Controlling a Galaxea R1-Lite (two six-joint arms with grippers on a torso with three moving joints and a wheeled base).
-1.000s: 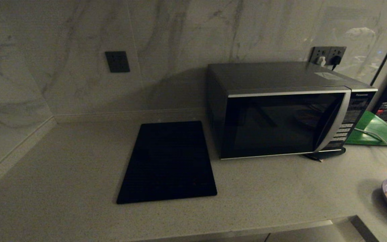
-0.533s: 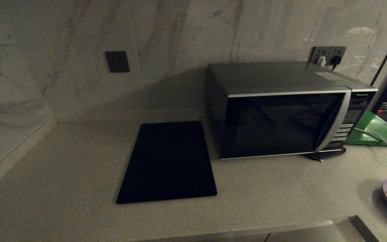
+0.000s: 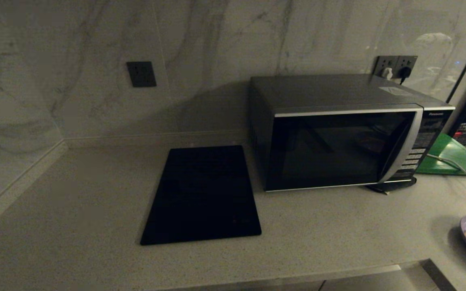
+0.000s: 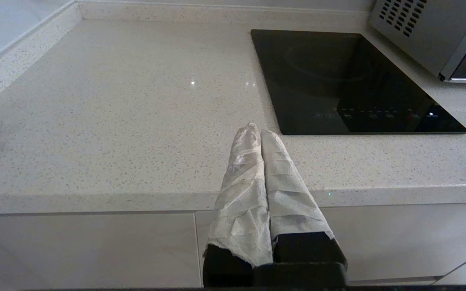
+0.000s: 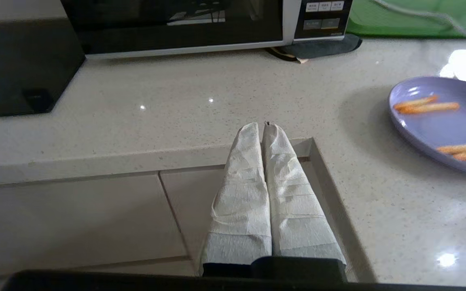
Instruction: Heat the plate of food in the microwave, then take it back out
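- A pale speckled stone countertop (image 3: 322,226) runs along a wall of grey-veined marble panels (image 3: 217,48), meeting a side wall at the far left corner; pale cabinet fronts (image 4: 87,246) sit beneath its front edge.
- The microwave (image 3: 340,131) stands against the back wall toward the right end of the counter, its black glass door closed, silver trim curving down beside the button panel on its right.
- A flat black rectangular slab (image 3: 202,196) lies on the counter just beside the microwave's left side, reaching toward the front edge.
- A flat green board (image 3: 455,157) lies on the counter right of the microwave, with a pale cable (image 3: 449,163) draped across it.
- Wall sockets (image 3: 395,66) with plugs sit above the microwave's rear right corner; another dark socket plate (image 3: 141,74) is on the wall further left.
- The plate of food (image 5: 445,121) rests on the counter near the front right edge, well apart from the microwave, with a few orange-yellow sticks on it.
- The left gripper (image 4: 256,130) hangs off the counter's front edge, left of the slab, its white-wrapped fingers pressed together and empty.
- The right gripper (image 5: 263,126) sits at the counter's front edge where it steps back in a notch, near the plate but not touching it, fingers likewise pressed together with nothing between them.
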